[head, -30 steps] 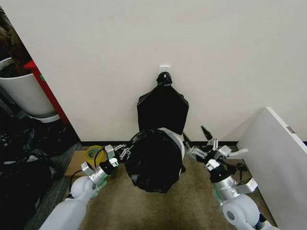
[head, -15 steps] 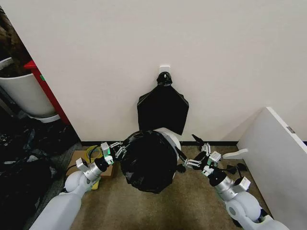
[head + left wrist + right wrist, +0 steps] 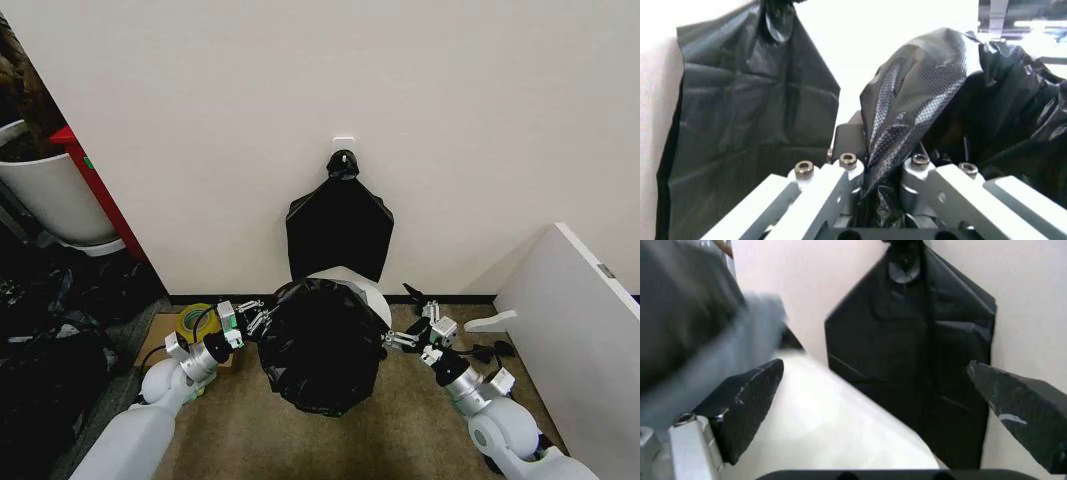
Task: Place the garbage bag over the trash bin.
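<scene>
While pinching garbage bag point(image 3: 907, 110), left end effector point(image 3: 883, 172).

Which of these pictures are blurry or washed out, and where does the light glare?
Head view: evenly lit and sharp; the garbage bag reads as a nearly featureless black mass. Left wrist view: the wall behind is blown out white, and glare puts shiny speckled highlights on the bag's fold pinched in the left gripper. Right wrist view: a smeared grey blur at one edge, and the trash bin looks soft and overexposed.

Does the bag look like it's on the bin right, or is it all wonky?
Wonky. The crinkly black plastic garbage bag covers the near side, but the round cream-white plastic bin shows bare at the back. The left gripper pinches a fold.
</scene>
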{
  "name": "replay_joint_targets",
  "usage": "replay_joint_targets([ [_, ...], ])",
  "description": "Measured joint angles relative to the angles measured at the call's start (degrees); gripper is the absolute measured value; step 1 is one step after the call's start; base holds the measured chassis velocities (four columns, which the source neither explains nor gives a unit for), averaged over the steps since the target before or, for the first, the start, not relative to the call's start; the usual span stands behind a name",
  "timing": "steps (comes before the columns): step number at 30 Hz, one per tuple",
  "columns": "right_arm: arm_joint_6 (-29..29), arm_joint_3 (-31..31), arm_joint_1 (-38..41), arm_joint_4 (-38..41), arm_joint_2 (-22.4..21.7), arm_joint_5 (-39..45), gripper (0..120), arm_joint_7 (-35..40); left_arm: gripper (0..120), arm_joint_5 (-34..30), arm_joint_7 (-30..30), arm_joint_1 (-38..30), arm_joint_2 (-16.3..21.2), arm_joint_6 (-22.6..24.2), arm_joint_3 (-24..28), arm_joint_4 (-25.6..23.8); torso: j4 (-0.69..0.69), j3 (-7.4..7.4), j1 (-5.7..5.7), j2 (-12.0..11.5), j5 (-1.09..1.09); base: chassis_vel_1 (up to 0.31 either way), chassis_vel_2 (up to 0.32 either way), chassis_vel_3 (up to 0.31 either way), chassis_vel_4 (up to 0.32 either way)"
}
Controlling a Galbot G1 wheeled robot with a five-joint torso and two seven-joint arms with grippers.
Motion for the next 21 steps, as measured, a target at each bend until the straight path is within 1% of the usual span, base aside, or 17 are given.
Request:
replay_joint_targets([
  [1, 0.5, 0.1, 0.1, -0.6, 0.0, -0.5, 100, -0.2, 4, -0.4, 0.0, 0.1, 0.0, 0.2, -0.1, -0.2, 0.00, 0.00, 0.00, 0.0, 0.00, 0.000, 0.000, 0.000, 0.000],
  [3, 3.2, 0.4, 0.8, -3.3, 0.4, -2.1, 100, -2.6, 4, -1.7, 0.0, 0.3, 0.2, 1.5, -0.6, -1.1, 0.00, 0.00, 0.00, 0.0, 0.00, 0.000, 0.000, 0.000, 0.000],
  [5, 3.9, 0.5, 1.0, -4.0, 0.5, -2.4, 100, -3.3, 4, -1.9, 0.0, 0.3, 0.2, 1.7, -0.8, -1.3, 0.00, 0.00, 0.00, 0.0, 0.00, 0.000, 0.000, 0.000, 0.000],
  [7, 6.9, 1.1, 2.1, -7.0, 1.1, -3.3, 100, -7.4, 4, -2.4, -0.1, 0.3, 0.4, 2.5, -1.2, -1.7, -0.01, 0.00, 0.00, 0.0, 0.00, 0.000, 0.000, 0.000, 0.000],
  [8, 6.9, 1.1, 2.1, -7.0, 1.1, -3.3, 100, -7.4, 4, -2.4, -0.1, 0.3, 0.4, 2.5, -1.2, -1.7, -0.01, 0.00, 0.00, 0.0, 0.00, 0.000, 0.000, 0.000, 0.000],
  [10, 9.0, 1.8, 3.3, -8.9, 1.9, -4.1, 100, -8.9, 4, -2.3, -0.6, 0.3, 0.6, 2.7, -1.7, -1.8, 0.00, 0.00, 0.00, 0.0, 0.01, 0.000, 0.000, 0.000, 0.000],
  [13, 9.3, 2.0, 3.5, -8.3, 2.1, -2.2, 100, -8.8, 4, -2.3, -0.8, 0.4, 0.6, 2.7, -2.0, -1.8, 0.00, 0.00, 0.00, 0.0, 0.01, 0.000, 0.000, 0.000, 0.000],
  [15, 7.9, 1.7, 2.4, -4.3, 2.1, 4.0, 100, -7.9, 4, -2.2, -0.9, 0.7, 0.7, 2.6, -2.2, -1.8, 0.00, 0.00, 0.00, 0.0, -0.01, 0.000, 0.000, 0.000, 0.000],
  [17, 7.7, 1.5, 2.2, -3.6, 2.0, 4.9, 100, -7.7, 4, -2.1, -0.9, 0.8, 0.7, 2.5, -2.3, -1.7, 0.00, 0.00, 0.00, 0.0, -0.01, 0.000, 0.000, 0.000, 0.000],
  [18, 6.6, 1.2, 1.6, -1.6, 1.9, 7.1, 100, -6.8, 4, -2.0, -0.9, 0.9, 0.7, 2.5, -2.3, -1.7, 0.00, 0.00, 0.00, 0.0, -0.01, 0.000, 0.000, 0.000, 0.000],
  [20, 3.4, 0.4, 0.2, 2.6, 1.5, 10.1, 100, -3.8, 4, -1.8, -0.8, 1.1, 0.7, 2.3, -2.4, -1.8, 0.00, 0.00, 0.00, 0.0, -0.01, 0.000, 0.000, 0.000, 0.000],
  [21, -1.5, 0.2, -1.0, 6.1, 0.8, 12.7, 100, -1.7, 4, -1.8, -0.8, 1.1, 0.7, 2.2, -2.4, -1.9, 0.00, 0.00, 0.00, 0.0, -0.01, 0.000, 0.000, 0.000, 0.000],
])
